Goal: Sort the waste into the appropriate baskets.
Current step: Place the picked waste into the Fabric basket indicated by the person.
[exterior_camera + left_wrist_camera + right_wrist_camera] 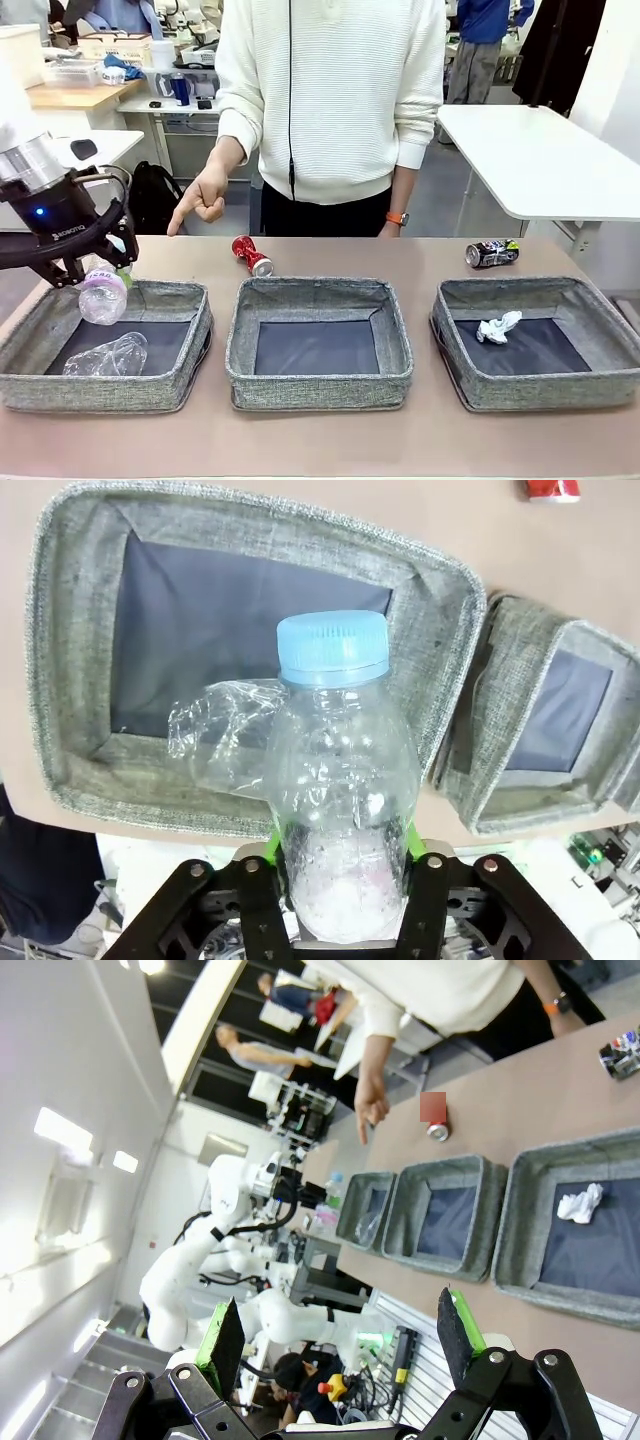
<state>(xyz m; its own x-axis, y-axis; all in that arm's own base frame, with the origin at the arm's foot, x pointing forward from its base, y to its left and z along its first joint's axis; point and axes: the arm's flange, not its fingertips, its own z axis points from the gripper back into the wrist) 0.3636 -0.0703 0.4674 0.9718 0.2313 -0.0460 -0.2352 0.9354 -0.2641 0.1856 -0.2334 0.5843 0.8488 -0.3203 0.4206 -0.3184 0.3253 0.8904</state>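
Note:
My left gripper [108, 268] hangs over the back left corner of the left basket [150, 390], shut on a small clear bottle [103, 297] with a pale blue cap. In the left wrist view the green pads [272, 832] press both sides of the bottle [340, 780], cap pointing down at the basket [60, 680]. A crushed clear plastic bottle [108, 355] lies in that basket. Crumpled white paper [498, 327] lies in the right basket [600, 310]. A crushed red can [252, 255] and a crushed black can [492, 253] lie on the table behind the baskets. My right gripper [345, 1335] is open, high above the table.
The middle basket [320, 385] holds nothing. A person stands at the far side, one hand [200, 205] pointing down toward the table's back left. A white table [540, 160] stands behind on the right.

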